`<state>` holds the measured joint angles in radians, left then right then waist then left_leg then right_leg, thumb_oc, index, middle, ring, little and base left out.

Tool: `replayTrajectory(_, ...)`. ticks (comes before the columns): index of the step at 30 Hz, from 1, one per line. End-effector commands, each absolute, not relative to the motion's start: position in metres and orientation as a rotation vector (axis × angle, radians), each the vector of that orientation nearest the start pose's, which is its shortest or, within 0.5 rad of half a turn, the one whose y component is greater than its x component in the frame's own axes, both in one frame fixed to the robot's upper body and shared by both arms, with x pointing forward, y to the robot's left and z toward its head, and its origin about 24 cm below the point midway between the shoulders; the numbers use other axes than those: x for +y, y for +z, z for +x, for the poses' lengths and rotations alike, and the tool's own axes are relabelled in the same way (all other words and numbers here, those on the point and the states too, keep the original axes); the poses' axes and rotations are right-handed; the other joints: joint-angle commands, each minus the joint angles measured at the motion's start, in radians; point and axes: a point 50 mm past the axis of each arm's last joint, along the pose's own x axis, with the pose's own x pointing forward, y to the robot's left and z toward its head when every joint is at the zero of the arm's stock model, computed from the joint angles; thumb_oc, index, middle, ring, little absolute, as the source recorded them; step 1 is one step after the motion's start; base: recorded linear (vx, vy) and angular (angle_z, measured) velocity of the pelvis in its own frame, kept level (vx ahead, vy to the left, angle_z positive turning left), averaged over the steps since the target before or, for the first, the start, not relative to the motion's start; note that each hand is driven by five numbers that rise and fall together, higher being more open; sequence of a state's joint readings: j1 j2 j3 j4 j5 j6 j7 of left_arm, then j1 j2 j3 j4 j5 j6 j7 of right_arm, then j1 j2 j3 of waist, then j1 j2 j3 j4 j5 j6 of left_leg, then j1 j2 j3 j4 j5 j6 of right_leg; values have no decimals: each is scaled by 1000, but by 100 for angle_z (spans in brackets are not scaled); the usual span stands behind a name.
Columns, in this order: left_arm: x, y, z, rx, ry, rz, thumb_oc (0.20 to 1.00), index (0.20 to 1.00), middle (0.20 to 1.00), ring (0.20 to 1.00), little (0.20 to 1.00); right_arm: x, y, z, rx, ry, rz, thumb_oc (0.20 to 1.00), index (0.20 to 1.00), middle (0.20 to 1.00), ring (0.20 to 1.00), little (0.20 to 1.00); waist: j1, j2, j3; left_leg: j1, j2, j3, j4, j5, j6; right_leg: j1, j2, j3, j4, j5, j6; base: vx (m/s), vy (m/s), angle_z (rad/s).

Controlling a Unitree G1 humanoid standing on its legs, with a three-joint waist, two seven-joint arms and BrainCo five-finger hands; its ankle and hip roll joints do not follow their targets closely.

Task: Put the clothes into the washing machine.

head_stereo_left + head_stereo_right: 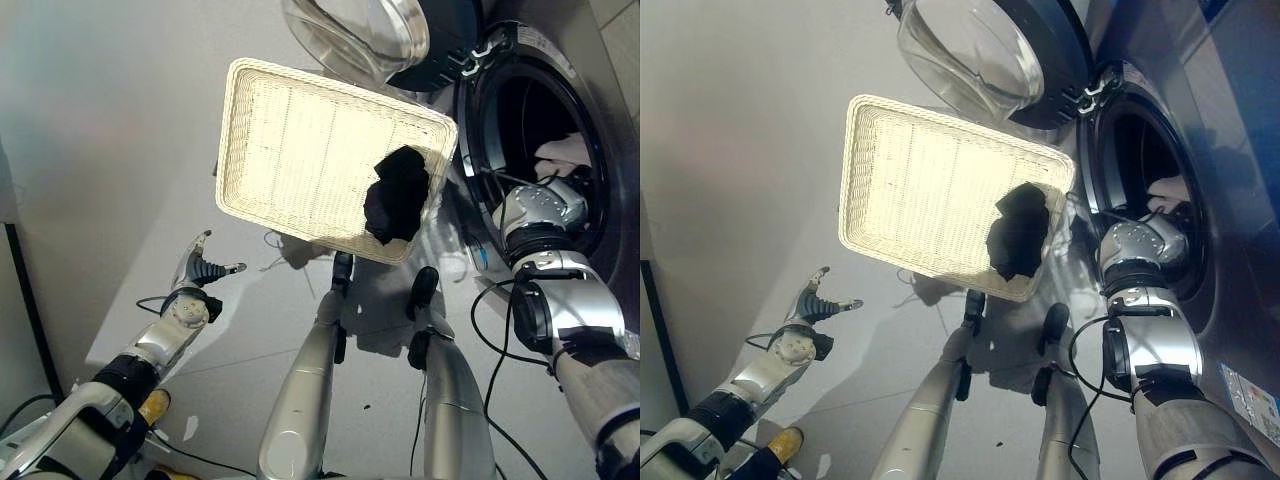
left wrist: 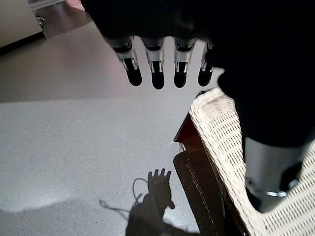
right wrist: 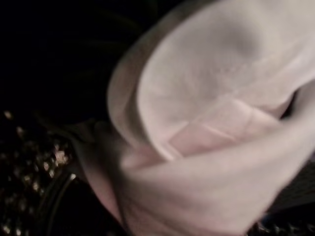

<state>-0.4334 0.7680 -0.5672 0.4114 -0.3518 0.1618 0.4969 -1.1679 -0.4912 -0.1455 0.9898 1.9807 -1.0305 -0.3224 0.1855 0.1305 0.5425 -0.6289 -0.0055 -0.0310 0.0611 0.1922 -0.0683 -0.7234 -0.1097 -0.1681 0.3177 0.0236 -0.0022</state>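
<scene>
Two arms are shown in contrasting poses. The right arm extends forward into the round opening of the washing machine [image 1: 590, 200], its wrist crossing the rim so that the right hand is buried in the drum; whether its fingers are spread or curled cannot be told. A pale garment [image 3: 216, 132] lies bunched in folds directly before that wrist's camera and shows as a light patch inside the drum [image 1: 565, 150]. The machine's glass door [image 1: 980, 55] stands swung open above the basket. The left arm is held low over the grey floor [image 2: 74, 137], well apart from the machine, the left hand [image 1: 197, 268] with fingers [image 2: 157, 73] straight and spread, holding nothing. A white wicker basket [image 1: 290, 150] sits just beside the machine; a black garment [image 1: 398, 195] lies in its corner nearest the opening.
</scene>
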Motion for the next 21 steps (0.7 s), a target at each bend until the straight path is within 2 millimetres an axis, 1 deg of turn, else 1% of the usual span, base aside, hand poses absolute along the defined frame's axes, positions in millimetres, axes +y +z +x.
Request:
replayTrajectory(1, 258, 52, 302, 196, 288, 576, 1000, 1000, 1000, 1000, 1000, -395, 312, 282, -1419, -878, 1623, 1000, 1000, 1000, 1000, 1000, -86, 51, -22, 9, -65, 0, 78, -74, 18, 55, 40, -4, -40, 18, 59, 31, -25, -2)
replayTrajectory(3, 258, 51, 301, 196, 289, 573, 1000, 1000, 1000, 1000, 1000, -392, 313, 284, -1401, -847, 1629, 1000, 1000, 1000, 1000, 1000, -86, 51, -22, 6, -68, -1, 83, -77, 19, 55, 36, -6, -43, 20, 60, 0, 0, 0)
replayTrajectory(5, 258, 50, 300, 203, 288, 560, 1000, 1000, 1000, 1000, 1000, -386, 314, 292, -1360, -797, 1642, 1000, 1000, 1000, 1000, 1000, -83, 51, -22, 4, -72, -2, 87, -78, 20, 55, 31, -9, -49, 24, 60, 0, 0, 0)
replayTrajectory(6, 255, 44, 298, 226, 272, 535, 1000, 1000, 1000, 1000, 1000, -377, 314, 303, -1287, -735, 1651, 1000, 1000, 1000, 1000, 1000, -81, 54, -22, 7, -77, -3, 87, -78, 20, 59, 28, -11, -58, 27, 61, 0, 0, 0)
replayTrajectory(8, 250, 36, 296, 257, 254, 485, 1000, 1000, 1000, 1000, 1000, -366, 314, 315, -1203, -664, 1655, 1000, 1000, 1000, 1000, 1000, -79, 60, -22, 9, -79, -1, 80, -75, 20, 62, 28, -10, -67, 27, 60, 9, 31, -5)
replayTrajectory(9, 250, 35, 296, 262, 252, 482, 1000, 1000, 1000, 1000, 1000, -363, 314, 318, -1187, -647, 1651, 1000, 1000, 1000, 1000, 1000, -78, 62, -22, 8, -79, 0, 79, -74, 20, 62, 28, -11, -69, 27, 60, -14, 20, -6)
replayTrajectory(10, 249, 31, 294, 272, 256, 479, 1000, 1000, 1000, 1000, 1000, -355, 312, 328, -1107, -596, 1644, 1000, 1000, 1000, 1000, 1000, -76, 65, -22, 6, -80, 2, 76, -72, 21, 62, 28, -10, -73, 27, 60, -20, 12, -4)
replayTrajectory(12, 249, 27, 292, 286, 261, 474, 1000, 1000, 1000, 1000, 1000, -344, 308, 339, -995, -571, 1644, 1000, 1000, 1000, 1000, 1000, -75, 69, -22, 4, -80, 3, 70, -67, 19, 60, 27, -11, -80, 30, 60, -15, 15, -1)
replayTrajectory(13, 248, 23, 290, 295, 268, 469, 1000, 1000, 1000, 1000, 1000, -337, 307, 344, -952, -553, 1616, 1000, 1000, 1000, 1000, 1000, -74, 72, -22, 2, -79, 4, 63, -64, 20, 59, 29, -10, -84, 30, 59, 0, 0, 0)
replayTrajectory(14, 248, 23, 290, 295, 268, 469, 1000, 1000, 1000, 1000, 1000, -337, 307, 344, -952, -553, 1616, 1000, 1000, 1000, 1000, 1000, -74, 72, -22, 2, -79, 4, 63, -64, 20, 59, 29, -10, -84, 30, 59, -37, 26, -3)
replayTrajectory(15, 249, 19, 288, 304, 278, 467, 1000, 1000, 1000, 1000, 1000, -330, 304, 348, -891, -558, 1584, 1000, 1000, 1000, 1000, 1000, -75, 73, -22, 0, -80, 5, 61, -62, 21, 57, 30, -9, -85, 29, 60, -67, 57, -3)
replayTrajectory(16, 250, 11, 285, 339, 292, 453, 1000, 1000, 1000, 1000, 1000, -312, 296, 360, -737, -561, 1469, 1000, 1000, 1000, 1000, 1000, -74, 77, -22, -1, -81, 8, 54, -58, 22, 56, 31, -8, -91, 30, 60, -74, 71, -3)
replayTrajectory(17, 250, 8, 284, 350, 294, 447, 1000, 1000, 1000, 1000, 1000, -308, 295, 362, -710, -560, 1418, 1000, 1000, 1000, 1000, 1000, -73, 78, -22, -1, -81, 8, 52, -57, 22, 56, 31, -8, -92, 30, 60, -75, 94, -1)
replayTrajectory(18, 248, 2, 281, 368, 297, 435, 1000, 1000, 1000, 1000, 1000, -299, 293, 366, -670, -559, 1323, 1000, 1000, 1000, 1000, 1000, -73, 80, -22, 0, -82, 10, 48, -55, 23, 56, 31, -8, -95, 30, 59, -50, 89, 0)
replayTrajectory(19, 246, -5, 278, 387, 300, 417, 1000, 1000, 1000, 1000, 1000, -291, 286, 370, -630, -557, 1241, 1000, 1000, 1000, 1000, 1000, -71, 81, -22, 0, -81, 12, 44, -53, 23, 55, 31, -7, -98, 30, 59, -51, 95, -1)
replayTrajectory(21, 245, -10, 276, 401, 304, 402, 1000, 1000, 1000, 1000, 1000, -285, 284, 372, -616, -550, 1181, 1000, 1000, 1000, 1000, 1000, -74, 82, -22, 3, -80, 14, 40, -52, 22, 57, 32, -5, -99, 31, 59, -42, 78, -5)
